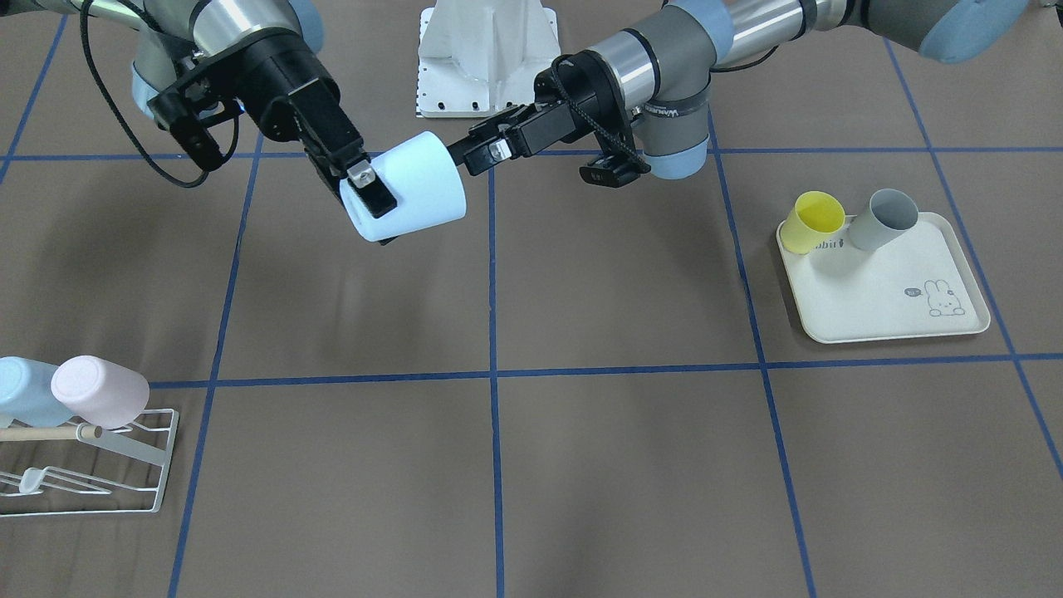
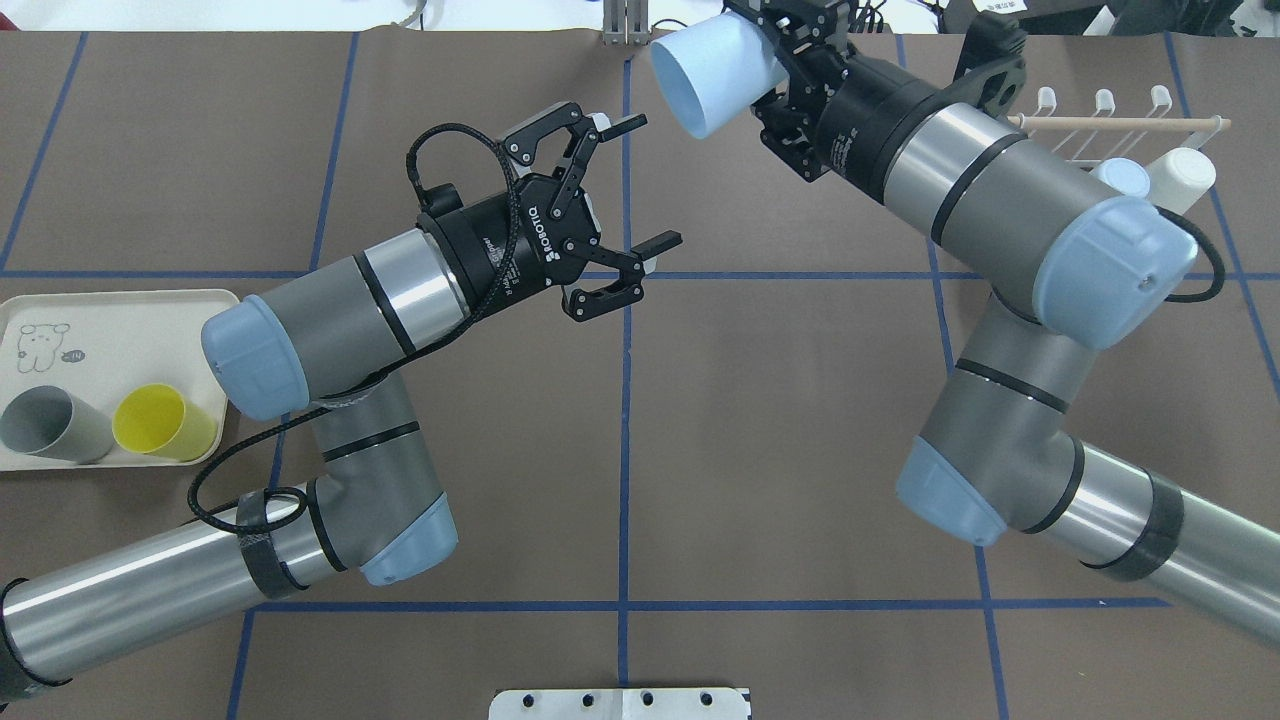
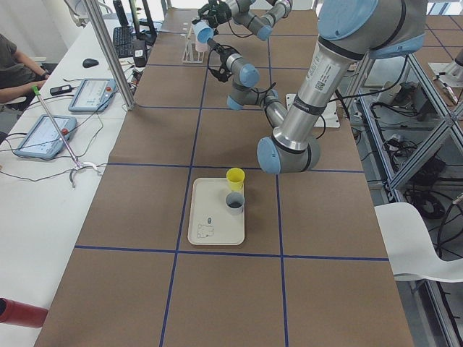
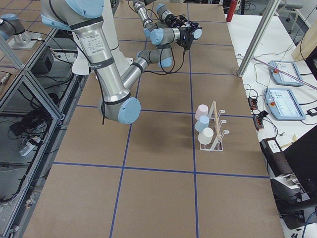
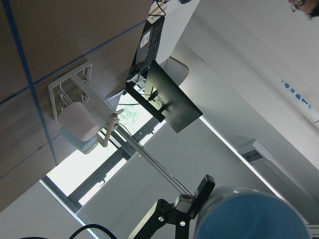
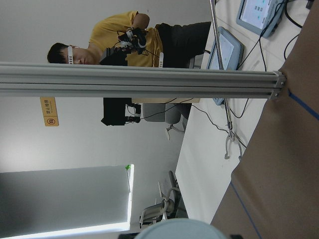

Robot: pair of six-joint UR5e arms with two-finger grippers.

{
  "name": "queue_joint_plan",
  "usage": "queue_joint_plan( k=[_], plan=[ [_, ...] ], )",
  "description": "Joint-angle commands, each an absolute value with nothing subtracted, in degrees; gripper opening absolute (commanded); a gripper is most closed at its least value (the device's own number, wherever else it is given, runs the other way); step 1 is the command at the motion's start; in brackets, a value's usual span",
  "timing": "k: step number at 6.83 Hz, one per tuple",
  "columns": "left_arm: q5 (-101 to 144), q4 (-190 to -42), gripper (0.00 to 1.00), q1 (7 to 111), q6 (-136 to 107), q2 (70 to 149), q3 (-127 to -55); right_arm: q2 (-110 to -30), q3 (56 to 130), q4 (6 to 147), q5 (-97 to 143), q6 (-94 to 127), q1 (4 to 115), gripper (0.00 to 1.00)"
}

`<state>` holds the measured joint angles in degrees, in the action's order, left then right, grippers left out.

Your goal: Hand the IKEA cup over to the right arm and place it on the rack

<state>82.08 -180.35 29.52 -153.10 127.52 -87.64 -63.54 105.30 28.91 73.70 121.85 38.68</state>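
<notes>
Right gripper (image 1: 369, 189) clamped on pale blue cup (image 1: 419, 195), aloft, well apart from rack (image 2: 1110, 123). Left gripper (image 2: 650, 182) spread, empty (near cup, not holding). Risks judged: smooth wall slipping in pinch; bumping racked cups (image 1: 100, 390) while seating.

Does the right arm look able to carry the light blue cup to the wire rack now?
Probably yes. The right end effector grips the light blue cup, the left end effector is open and apart from it, and the rack shows free prongs.
</notes>
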Motion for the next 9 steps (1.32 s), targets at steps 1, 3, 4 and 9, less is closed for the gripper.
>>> queue_joint_plan(
  k=[1,3,4,9],
  plan=[
    [82.4,-180.1,1.00,29.9,-144.4,127.3,-88.5,-65.4,105.7,33.0,73.8,114.8,42.6,0.00],
    [84.4,-176.6,1.00,31.1,-130.2,125.6,-88.5,-65.7,106.2,44.8,73.7,102.3,47.5,0.00],
    [84.2,-176.0,1.00,32.2,-126.0,123.2,-88.9,-66.7,106.3,49.9,71.5,95.5,49.2,0.00],
    [92.9,-162.3,1.00,45.1,-99.4,108.1,-100.3,-75.6,98.2,49.7,71.2,65.0,63.7,0.00]
  ],
)
